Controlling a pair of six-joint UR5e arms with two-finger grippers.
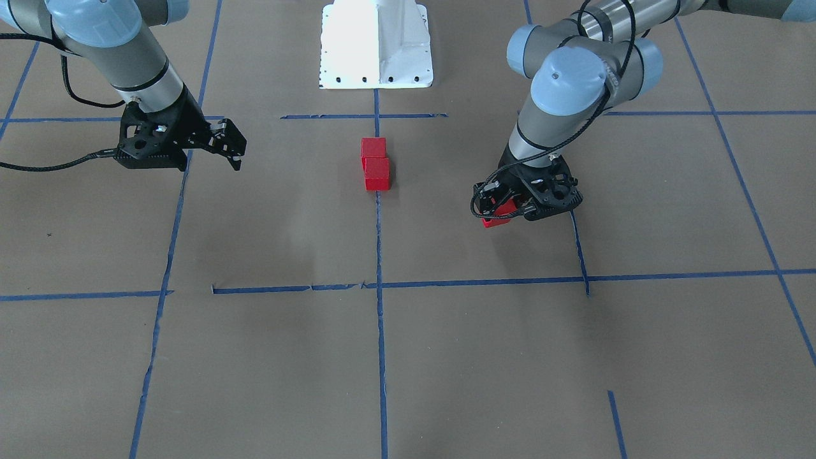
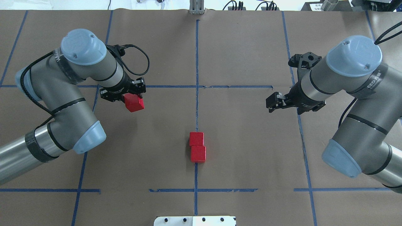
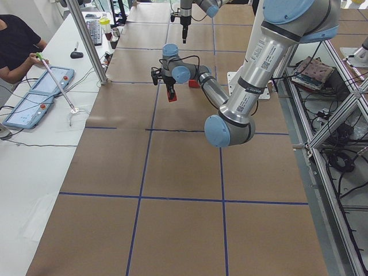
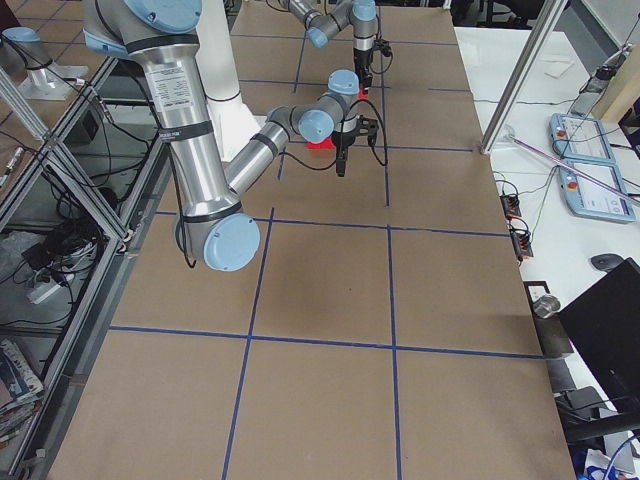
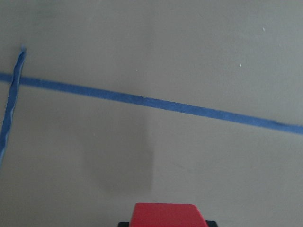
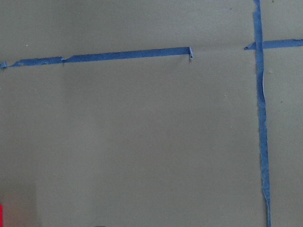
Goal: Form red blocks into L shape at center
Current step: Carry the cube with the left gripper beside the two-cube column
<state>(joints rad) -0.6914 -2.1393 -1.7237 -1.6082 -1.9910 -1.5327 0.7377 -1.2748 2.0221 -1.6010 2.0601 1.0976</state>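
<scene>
There are three red blocks: first block [image 2: 196, 138], second block [image 2: 198, 153], third block [image 2: 134, 103]. Two arms carry two grippers: the left gripper [image 2: 133, 101] and the right gripper [image 2: 271, 103]. One white base plate [image 2: 194, 220]. One person [image 3: 14, 43].

A flat brown paper surface [image 6: 142, 142] fills the view, crossed by a long horizontal strip of blue tape [image 6: 99, 56] ending short of a vertical blue tape line [image 6: 261, 118] at right, where a short blue tape piece [image 6: 279, 44] crosses, with a thin sliver of bright red [image 6: 0, 215] at the lower left edge.
</scene>
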